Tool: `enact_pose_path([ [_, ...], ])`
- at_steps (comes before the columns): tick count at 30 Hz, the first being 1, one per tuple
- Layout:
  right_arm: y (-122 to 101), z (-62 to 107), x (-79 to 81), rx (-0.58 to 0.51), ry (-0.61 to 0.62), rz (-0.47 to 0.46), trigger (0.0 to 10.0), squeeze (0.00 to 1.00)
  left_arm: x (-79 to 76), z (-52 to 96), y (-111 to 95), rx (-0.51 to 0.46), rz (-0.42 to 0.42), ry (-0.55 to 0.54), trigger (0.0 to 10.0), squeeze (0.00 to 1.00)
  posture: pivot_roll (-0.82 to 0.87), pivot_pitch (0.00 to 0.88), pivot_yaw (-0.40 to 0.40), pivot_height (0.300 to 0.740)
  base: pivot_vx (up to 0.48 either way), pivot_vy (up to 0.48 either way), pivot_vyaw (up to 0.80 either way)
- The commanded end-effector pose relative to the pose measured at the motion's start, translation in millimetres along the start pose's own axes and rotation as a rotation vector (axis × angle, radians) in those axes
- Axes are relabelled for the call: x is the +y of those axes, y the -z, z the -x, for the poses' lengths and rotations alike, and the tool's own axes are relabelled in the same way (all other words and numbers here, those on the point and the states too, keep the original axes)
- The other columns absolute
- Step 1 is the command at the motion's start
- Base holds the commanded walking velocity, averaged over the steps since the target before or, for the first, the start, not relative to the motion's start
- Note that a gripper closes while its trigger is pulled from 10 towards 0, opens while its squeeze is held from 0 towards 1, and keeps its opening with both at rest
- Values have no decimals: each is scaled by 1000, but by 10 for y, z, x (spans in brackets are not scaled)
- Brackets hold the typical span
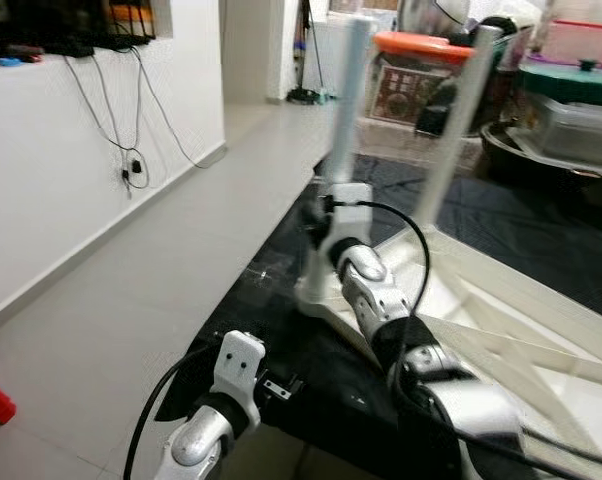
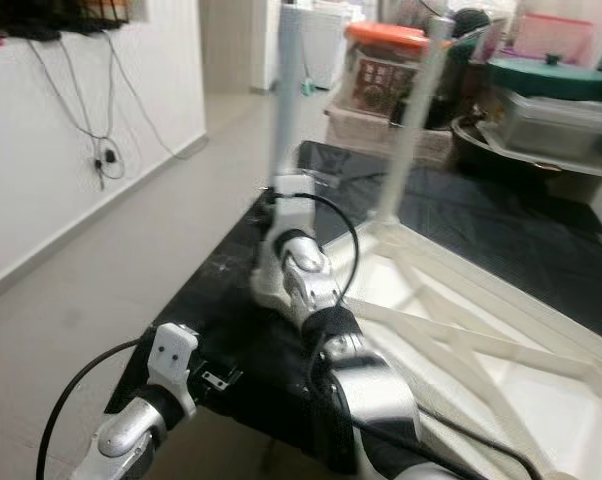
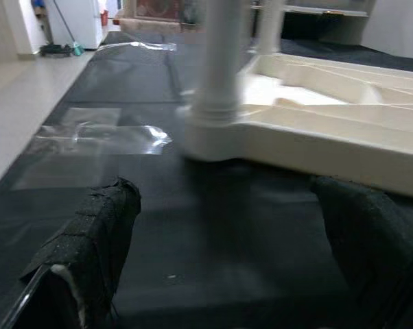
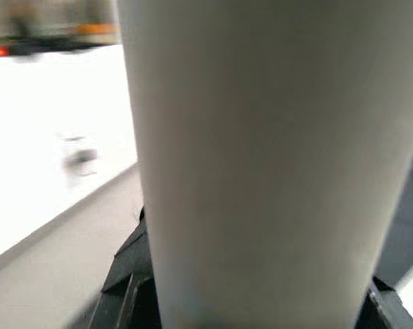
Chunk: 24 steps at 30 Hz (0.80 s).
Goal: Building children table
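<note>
Right gripper [image 1: 333,200] clamps table leg [image 1: 347,100]; left gripper [image 3: 227,267], spread wide, faces its socket.

Tabletop [image 1: 501,330] lies upside down on mat [image 1: 281,330], at 1 o'clock from robot, w/ near leg [image 1: 343,110] upright at its 11 o'clock corner & far leg [image 1: 459,125] upright at 12. Right gripper [image 1: 331,205] is partway up near leg; left gripper [image 1: 276,388] sits over mat's near edge, 7 o'clock of tabletop. Storage bins [image 1: 571,110] stand behind mat at 1–2 o'clock; wall [image 1: 71,160] w/ cables [image 1: 131,150] runs at 10.
</note>
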State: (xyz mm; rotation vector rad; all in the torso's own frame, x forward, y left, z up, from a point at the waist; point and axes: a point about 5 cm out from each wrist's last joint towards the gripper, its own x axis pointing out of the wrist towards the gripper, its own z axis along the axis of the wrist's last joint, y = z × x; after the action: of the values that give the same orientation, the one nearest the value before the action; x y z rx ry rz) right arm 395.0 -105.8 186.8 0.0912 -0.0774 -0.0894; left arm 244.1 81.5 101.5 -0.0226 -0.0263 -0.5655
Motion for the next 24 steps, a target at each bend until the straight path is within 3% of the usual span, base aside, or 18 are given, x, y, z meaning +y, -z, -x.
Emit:
enact_pose_path([
  [1,153,119,-266,29,210,-23,0,0,-8,-17,19,15,0,14,10000,0,145,0,-82,740,0,0,0],
  [5,146,197,-204,14,242,-61,0,0,1,-19,22,17,-4,14,10000,0,142,0,-78,740,0,0,0],
  [6,128,211,-107,-9,202,-77,0,0,5,-22,25,17,-6,13,10000,0,139,0,-76,740,0,0,0],
  [9,116,220,-42,-25,172,-88,0,0,8,-24,27,18,-7,13,10000,0,139,0,-76,740,0,0,0],
  [10,115,223,87,-50,63,-93,10000,1000,12,-28,29,18,-8,12,10000,0,142,0,-78,740,0,0,0],
  [11,137,222,181,-51,-33,-111,10000,1000,15,-30,30,19,-8,12,10000,0,142,0,-77,740,0,0,0],
  [13,142,196,199,-59,-101,-102,10000,1000,17,-34,30,18,-9,12,10000,0,141,0,-77,740,0,0,0],
  [14,135,195,201,-61,-123,-88,10000,0,18,-37,31,18,-9,12,10000,0,141,0,-77,740,0,0,0],
  [15,135,195,201,-61,-123,-88,10000,0,18,-37,31,18,-9,12,10000,0,141,0,-77,740,0,0,0],
  [16,139,169,212,-29,-198,-128,10000,0,21,-40,32,18,-10,12,10000,0,139,0,-77,740,0,0,0],
  [17,128,126,227,17,-350,-143,10000,0,24,-45,33,18,-10,12,10000,0,133,0,-75,740,0,0,0],
  [18,128,126,227,17,-350,-143,10000,0,24,-45,33,18,-10,12,10000,0,133,0,-75,740,0,0,0],
  [21,105,97,266,114,-704,-140,10000,0,30,-56,35,18,-10,15,10000,0,129,0,-75,740,0,0,0],
  [24,105,102,270,127,-745,-132,10000,0,30,-57,35,18,-10,15,10000,0,129,0,-75,740,0,0,0],
])
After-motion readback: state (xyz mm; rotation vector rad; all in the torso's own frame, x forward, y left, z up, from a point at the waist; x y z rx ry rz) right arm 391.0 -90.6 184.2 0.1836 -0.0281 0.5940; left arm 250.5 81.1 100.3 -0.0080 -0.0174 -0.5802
